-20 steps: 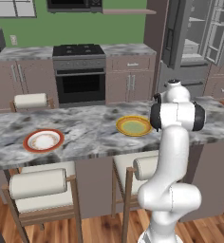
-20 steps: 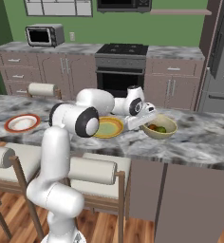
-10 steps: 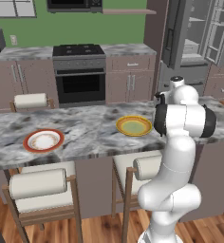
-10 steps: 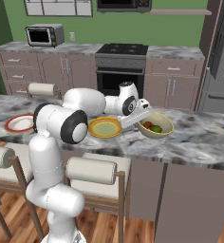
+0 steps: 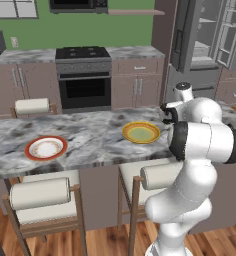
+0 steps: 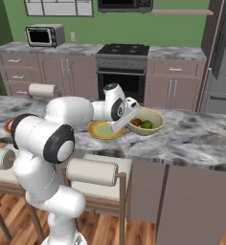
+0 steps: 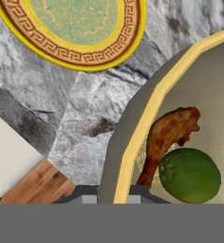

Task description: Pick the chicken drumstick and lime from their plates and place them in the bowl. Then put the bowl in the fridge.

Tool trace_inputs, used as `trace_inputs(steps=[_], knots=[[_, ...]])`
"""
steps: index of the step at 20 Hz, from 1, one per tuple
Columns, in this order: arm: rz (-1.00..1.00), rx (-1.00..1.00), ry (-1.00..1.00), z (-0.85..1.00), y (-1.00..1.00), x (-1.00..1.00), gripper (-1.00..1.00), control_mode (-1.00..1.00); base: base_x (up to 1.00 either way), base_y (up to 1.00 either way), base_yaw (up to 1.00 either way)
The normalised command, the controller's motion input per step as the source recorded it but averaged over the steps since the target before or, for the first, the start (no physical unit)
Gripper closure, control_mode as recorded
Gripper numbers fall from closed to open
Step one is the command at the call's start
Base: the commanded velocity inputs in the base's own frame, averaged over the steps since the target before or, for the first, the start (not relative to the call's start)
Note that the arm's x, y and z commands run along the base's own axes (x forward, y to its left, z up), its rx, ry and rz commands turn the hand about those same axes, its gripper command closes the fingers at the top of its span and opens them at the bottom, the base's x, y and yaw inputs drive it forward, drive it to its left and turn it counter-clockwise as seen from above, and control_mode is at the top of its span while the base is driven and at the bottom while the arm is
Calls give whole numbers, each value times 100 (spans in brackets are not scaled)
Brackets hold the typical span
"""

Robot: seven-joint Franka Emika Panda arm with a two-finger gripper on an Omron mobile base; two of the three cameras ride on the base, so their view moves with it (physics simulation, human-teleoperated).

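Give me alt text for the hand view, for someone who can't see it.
Close view down onto a bowl holding a chicken drumstick and a lime that touch, held above a grey marble counter. A yellow plate with a pale green centre lies beside the bowl.

Glossy white rounded arm [image 5: 197,150], dark joints.

The chicken drumstick [image 7: 167,137] and lime [image 7: 190,175] lie touching in the bowl [image 7: 133,137], beside the yellow plate [image 7: 76,33].
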Motion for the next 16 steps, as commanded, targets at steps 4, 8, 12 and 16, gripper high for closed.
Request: trace_inputs(steps=[4,8,12,16], knots=[[40,-13,0,38,44,-43,100,-100,0,0,0],[41,-12,0,35,47,-45,100,-100,0,0,0],[41,-12,0,26,47,-43,100,-100,0,0,0],[36,-4,0,21,42,-34,100,-100,0,0,0]])
